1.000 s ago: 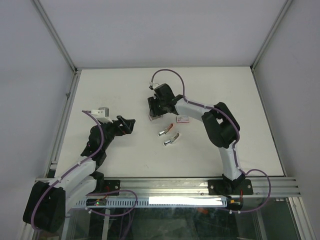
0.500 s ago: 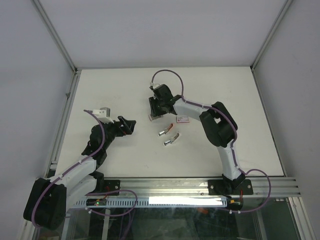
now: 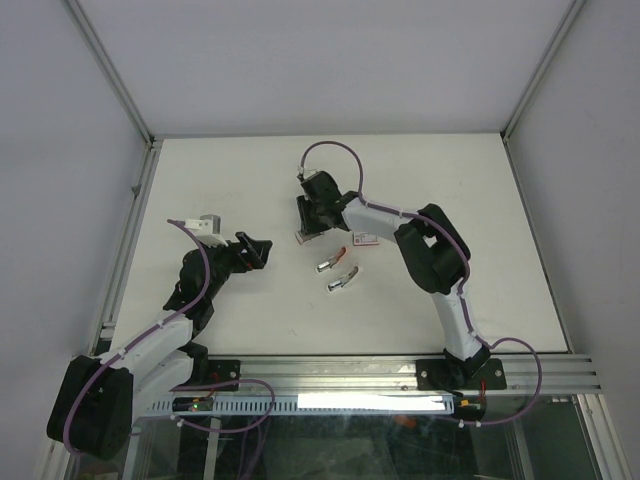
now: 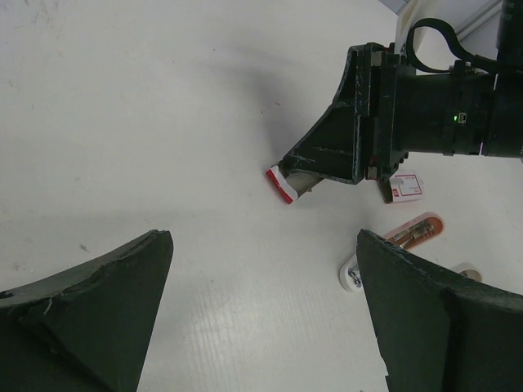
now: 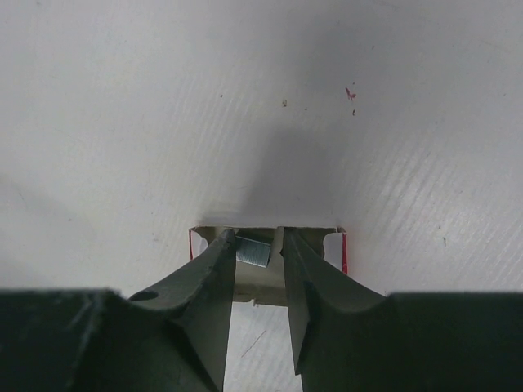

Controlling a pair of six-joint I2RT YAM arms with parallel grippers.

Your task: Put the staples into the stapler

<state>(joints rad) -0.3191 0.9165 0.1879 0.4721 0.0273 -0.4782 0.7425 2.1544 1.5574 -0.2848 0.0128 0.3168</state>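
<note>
"Starting at the left: what's the left gripper (image 3: 257, 250) doing?"

"Hovering over bare tabletop (image 3: 420, 180), jaws spread wide, holding nothing."

"And the staples (image 5: 253, 251)?"

"In their open tray (image 4: 283, 183) mid-tabletop. The right gripper (image 5: 257, 238) is down over them, jaws narrowly apart around the silvery strip, not pinching. I'd judge it light, slick and brittle, so take the long sides gently. A small red-and-white box (image 3: 342, 280) lies just right of that, untouched."

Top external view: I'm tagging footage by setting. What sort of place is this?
Probably a lab robot cell: white table walled by plain panels on aluminium framing, arms bolted to a rail.
</note>
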